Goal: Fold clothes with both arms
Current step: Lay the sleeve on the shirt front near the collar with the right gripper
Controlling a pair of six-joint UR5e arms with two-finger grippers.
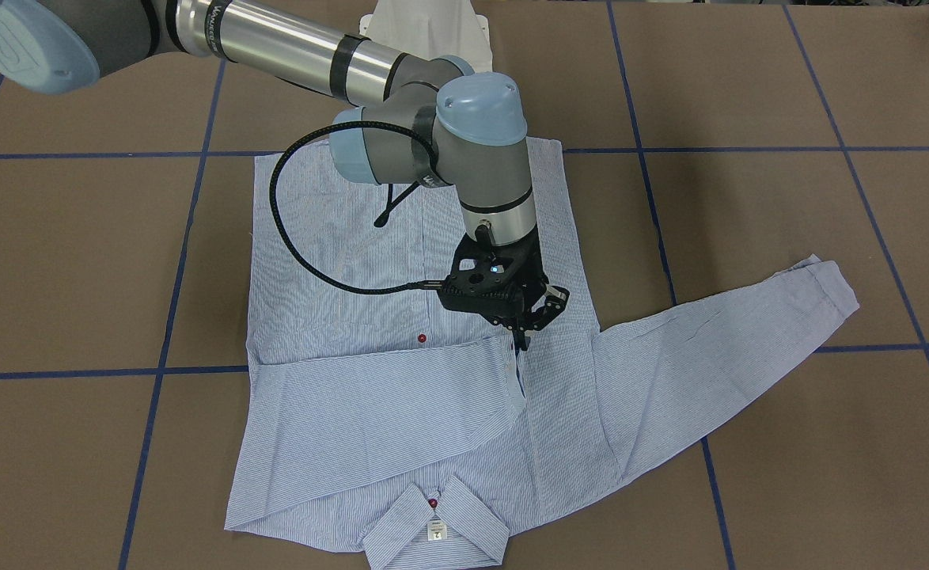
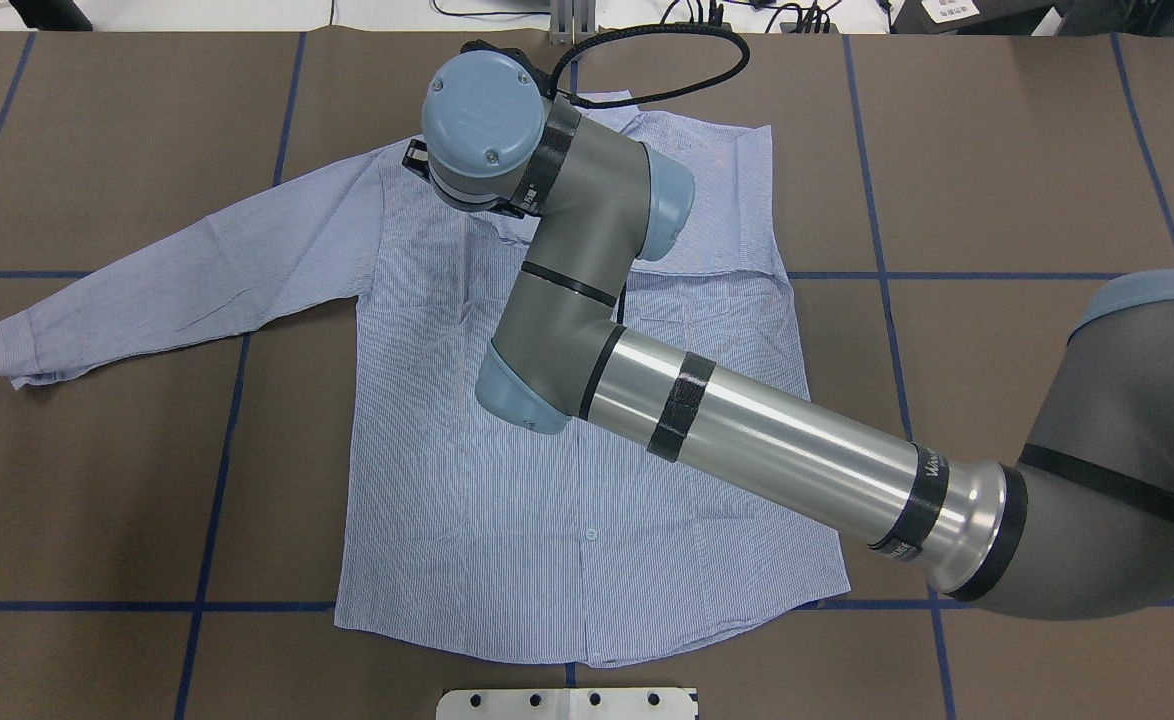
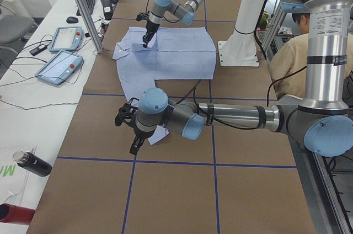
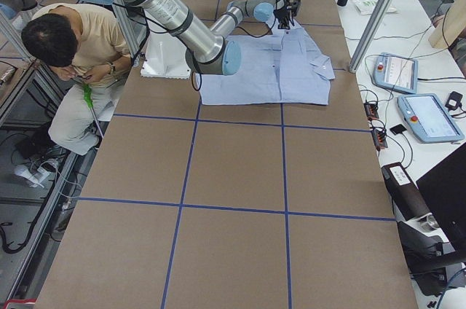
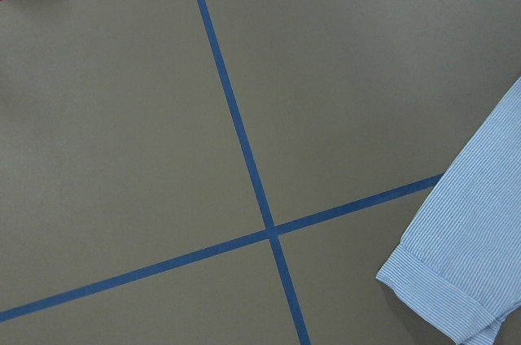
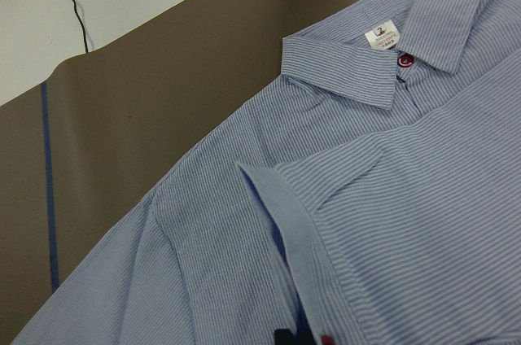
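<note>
The light blue striped shirt [image 1: 401,412] lies flat, front up, on the brown table, with its collar [image 1: 433,522] on the side away from the robot. One sleeve is folded across the chest. My right gripper [image 1: 521,339] stands over the chest, shut on that sleeve's cuff [image 6: 285,215], which stands lifted. The other sleeve [image 2: 177,290] lies stretched out to the side. Its cuff [image 5: 464,280] shows in the left wrist view. My left gripper [image 3: 132,144] hovers beside that cuff and shows only in the exterior left view, so I cannot tell whether it is open.
The white pedestal base [image 2: 567,703] stands at the robot's edge of the table. Blue tape lines [image 5: 244,158] cross the brown surface. A seated person [image 4: 65,47] is beside the table. Teach pendants [image 4: 397,72] and a bottle [image 3: 33,162] lie on the white side bench.
</note>
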